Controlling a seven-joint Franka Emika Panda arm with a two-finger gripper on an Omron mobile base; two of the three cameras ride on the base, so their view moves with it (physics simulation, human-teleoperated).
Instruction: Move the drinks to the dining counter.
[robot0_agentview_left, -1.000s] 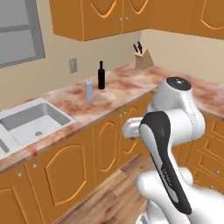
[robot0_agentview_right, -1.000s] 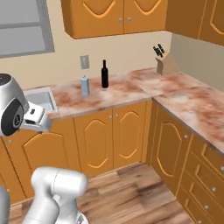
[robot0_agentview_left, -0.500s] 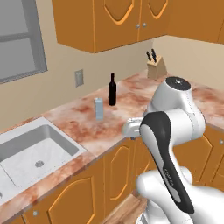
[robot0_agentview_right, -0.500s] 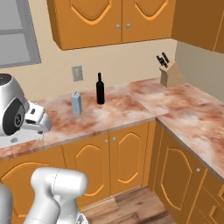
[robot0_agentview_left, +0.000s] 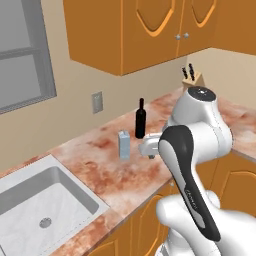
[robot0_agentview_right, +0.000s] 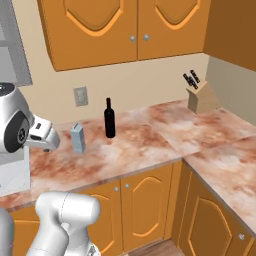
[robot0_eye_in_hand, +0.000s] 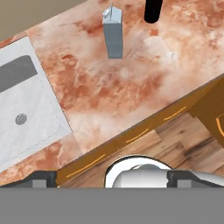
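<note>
The gripper (robot0_agentview_left: 150, 148) hangs up high, over the near edge of the counter (robot0_agentview_right: 125, 155) by the sink (robot0_agentview_left: 45, 200), w/ nothing in it; it's open. A bit farther back stands the grey-blue carton (robot0_agentview_left: 123, 145), and just past it the black bottle (robot0_agentview_left: 140, 119). Best plan, I think: reach out with the arm, go down slow, grab the carton around its middle so it won't tip.

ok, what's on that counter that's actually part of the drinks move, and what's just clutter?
Job items:
- grey-blue carton, upright on the counter
- black bottle, upright, next to the carton, apart from it

Just there:
- knife block near the corner
- sink set into the marble counter
- wall outlet
- upper cabinets
</note>
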